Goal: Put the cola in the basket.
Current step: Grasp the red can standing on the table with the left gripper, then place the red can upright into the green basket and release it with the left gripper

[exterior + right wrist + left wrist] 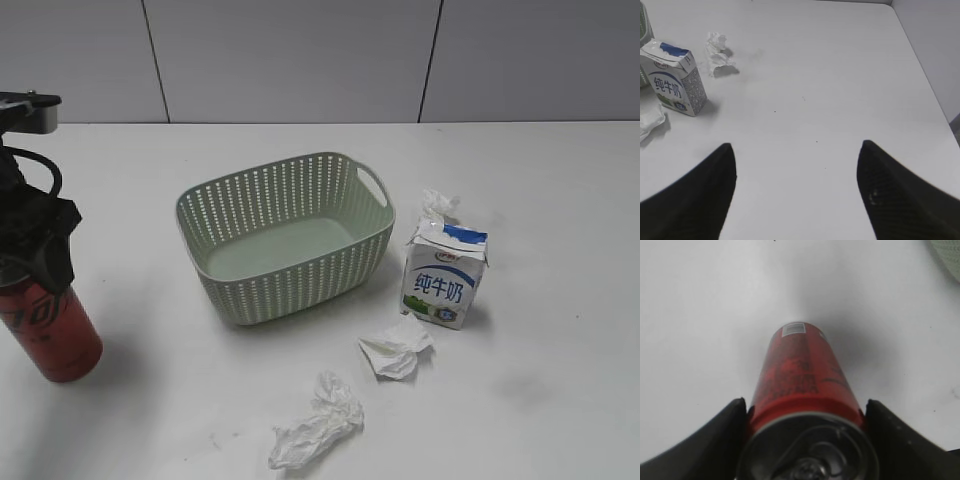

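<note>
The cola (pixel 55 335) is a tall red can with black lettering standing on the white table at the far left. My left gripper (pixel 35 250) is at its top, with a finger pressed against each side. In the left wrist view the cola (pixel 800 370) fills the space between the fingers of that gripper (pixel 805 407), silver top nearest. The pale green basket (pixel 300 285) stands empty at the table's middle, to the right of the cola; its corner shows in the left wrist view (pixel 947 252). My right gripper (pixel 797 150) is open and empty over bare table.
A white-and-blue milk carton (pixel 445 275) stands right of the basket and also shows in the right wrist view (pixel 675 80). Crumpled white papers lie in front of the basket (pixel 397 350) (pixel 315 425) and behind the carton (pixel 437 205).
</note>
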`<state>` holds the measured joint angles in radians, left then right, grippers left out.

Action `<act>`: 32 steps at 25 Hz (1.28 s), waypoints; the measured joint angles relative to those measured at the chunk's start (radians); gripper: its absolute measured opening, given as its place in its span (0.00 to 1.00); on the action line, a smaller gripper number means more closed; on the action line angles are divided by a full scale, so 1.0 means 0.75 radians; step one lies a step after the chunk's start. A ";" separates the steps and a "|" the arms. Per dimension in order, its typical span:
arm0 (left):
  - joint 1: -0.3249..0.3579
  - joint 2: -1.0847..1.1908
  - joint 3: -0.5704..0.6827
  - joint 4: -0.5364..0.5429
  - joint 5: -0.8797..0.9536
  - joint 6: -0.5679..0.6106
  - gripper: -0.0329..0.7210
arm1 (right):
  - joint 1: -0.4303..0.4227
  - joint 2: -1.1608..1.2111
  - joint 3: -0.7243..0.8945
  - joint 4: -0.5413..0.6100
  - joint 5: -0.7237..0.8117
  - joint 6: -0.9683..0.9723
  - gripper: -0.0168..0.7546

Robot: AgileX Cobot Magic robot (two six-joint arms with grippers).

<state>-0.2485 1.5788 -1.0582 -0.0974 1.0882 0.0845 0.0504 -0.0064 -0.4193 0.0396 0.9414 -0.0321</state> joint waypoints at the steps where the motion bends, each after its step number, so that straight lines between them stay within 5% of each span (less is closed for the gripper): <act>1: 0.000 0.000 0.000 0.000 0.000 0.000 0.75 | 0.000 0.000 0.000 0.000 0.000 0.000 0.76; 8: 0.000 0.008 -0.075 0.041 0.082 0.000 0.75 | 0.000 0.000 0.000 0.000 0.000 0.000 0.76; 16: 0.000 0.005 -0.510 0.118 0.175 0.006 0.75 | 0.000 0.000 0.000 0.000 0.000 0.000 0.76; 22: -0.011 0.086 -0.811 0.004 0.190 0.060 0.75 | 0.000 0.000 0.000 0.000 0.000 0.000 0.76; 32: -0.293 0.398 -1.158 -0.011 0.199 0.071 0.75 | 0.000 0.000 0.000 0.000 0.000 0.000 0.76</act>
<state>-0.4679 1.8770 -1.9269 -0.1055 1.2378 0.1374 0.0504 -0.0064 -0.4193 0.0396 0.9414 -0.0321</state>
